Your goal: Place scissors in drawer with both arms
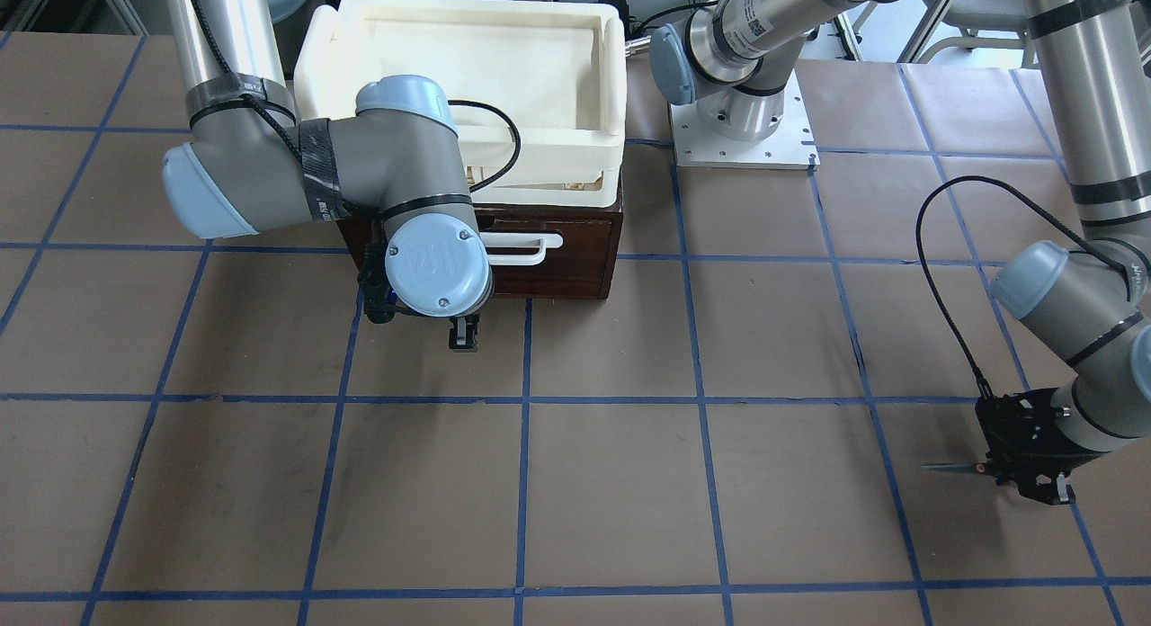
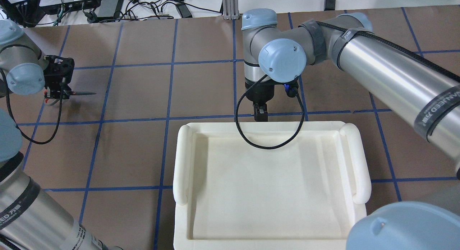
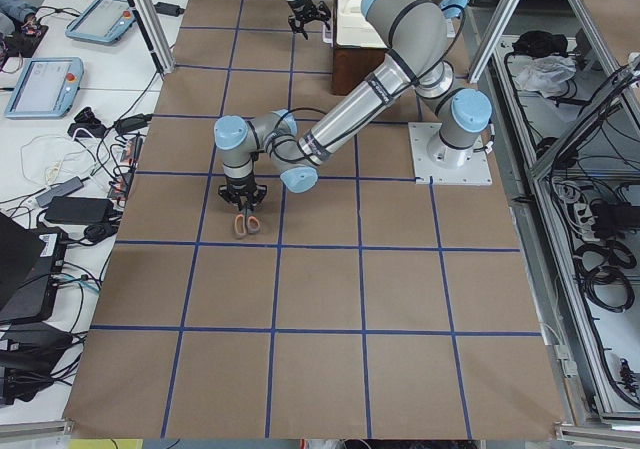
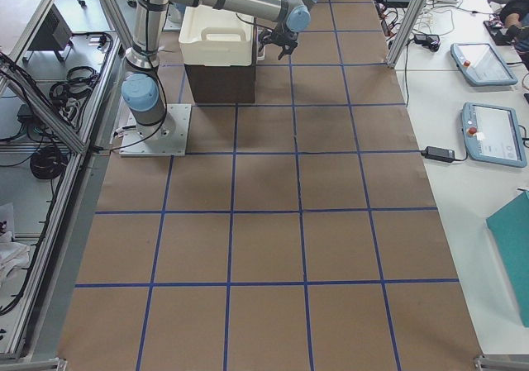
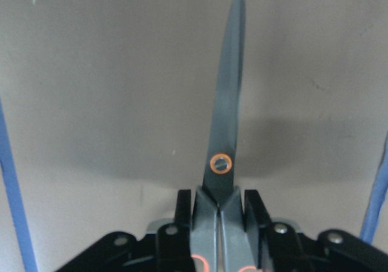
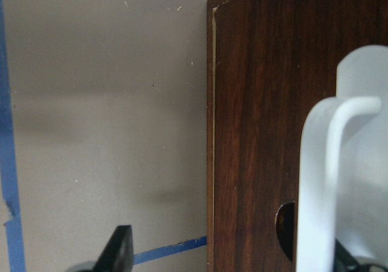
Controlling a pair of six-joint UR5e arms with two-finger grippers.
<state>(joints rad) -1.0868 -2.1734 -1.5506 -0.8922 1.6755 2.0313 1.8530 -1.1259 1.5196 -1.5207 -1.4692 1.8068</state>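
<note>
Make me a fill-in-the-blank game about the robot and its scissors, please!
1. The left gripper is shut on the ___.
2. The foam tray sits on ___ of the drawer.
3. The right gripper is close to the drawer's white ___.

Missing words: scissors; top; handle.

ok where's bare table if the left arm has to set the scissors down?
Open: the table squares between the left tool holding the scissors and the drawer, plus the whole operator-side row. Crowded: the drawer front, where the right tool sits at the handle, and the base plate.
</note>
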